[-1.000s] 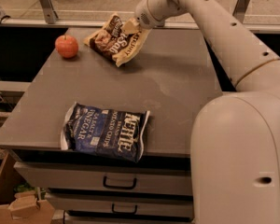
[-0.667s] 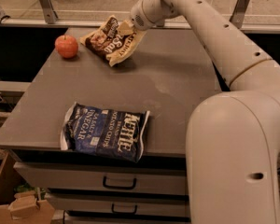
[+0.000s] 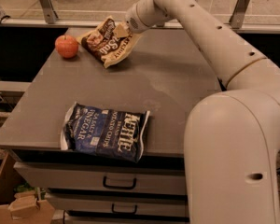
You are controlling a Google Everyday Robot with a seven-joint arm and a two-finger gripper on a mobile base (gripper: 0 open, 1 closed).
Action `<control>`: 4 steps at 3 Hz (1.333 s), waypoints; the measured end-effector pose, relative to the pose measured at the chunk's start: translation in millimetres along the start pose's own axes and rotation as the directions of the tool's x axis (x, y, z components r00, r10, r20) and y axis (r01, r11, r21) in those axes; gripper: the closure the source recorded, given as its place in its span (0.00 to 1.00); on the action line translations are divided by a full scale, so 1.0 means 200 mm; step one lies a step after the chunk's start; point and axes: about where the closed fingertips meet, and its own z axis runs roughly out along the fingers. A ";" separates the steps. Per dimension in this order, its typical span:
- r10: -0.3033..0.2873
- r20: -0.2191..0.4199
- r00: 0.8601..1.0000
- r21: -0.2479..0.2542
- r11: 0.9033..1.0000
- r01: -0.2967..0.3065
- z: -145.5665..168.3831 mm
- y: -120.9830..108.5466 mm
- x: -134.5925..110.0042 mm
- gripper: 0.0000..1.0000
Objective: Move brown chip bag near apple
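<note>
The brown chip bag (image 3: 105,43) is at the far left of the table top, tilted, its lower edge at or just above the surface. My gripper (image 3: 120,31) is opening at the bag's upper right part and letting it go. The apple (image 3: 66,46), small and red-orange, sits on the table just left of the bag, a small gap between them. My arm reaches in from the right across the far side of the table.
A large dark-blue Kettle chip bag (image 3: 105,132) lies flat near the table's front edge. The grey table (image 3: 168,92) has drawers below its front. A cardboard box (image 3: 18,206) stands on the floor at lower left. A railing runs behind the table.
My gripper has carried the brown chip bag a little to the left and slightly lower, closer to the apple. The apple and the blue bag have not moved.
</note>
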 end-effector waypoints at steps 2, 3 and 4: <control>0.026 -0.010 1.000 -0.014 1.000 -0.026 0.01 0.05 0.03 0.13; 0.037 -0.013 0.999 -0.019 0.999 -0.038 -0.02 0.06 0.05 0.00; 0.008 0.046 0.999 -0.002 1.000 -0.007 -0.18 -0.03 0.07 0.00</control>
